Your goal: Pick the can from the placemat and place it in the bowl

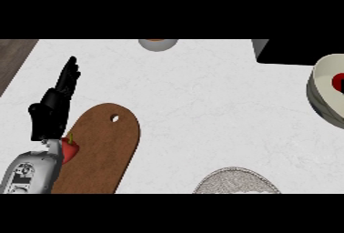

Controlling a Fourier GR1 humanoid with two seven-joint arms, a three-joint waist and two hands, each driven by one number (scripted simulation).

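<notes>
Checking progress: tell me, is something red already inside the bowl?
Yes, a red object shows inside the bowl at the view's right edge.

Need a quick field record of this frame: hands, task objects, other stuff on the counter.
left hand: open, fingers straight, resting at the view's left
right hand: not in view
bowl: at right edge, cut off, something red inside
can: cannot tell; the red may be it
placemat: grey woven, bottom edge, nothing on its visible part
cutting board: brown wooden, lower left
red item: on the board beside the forearm
top edge: round item, cut off
</notes>
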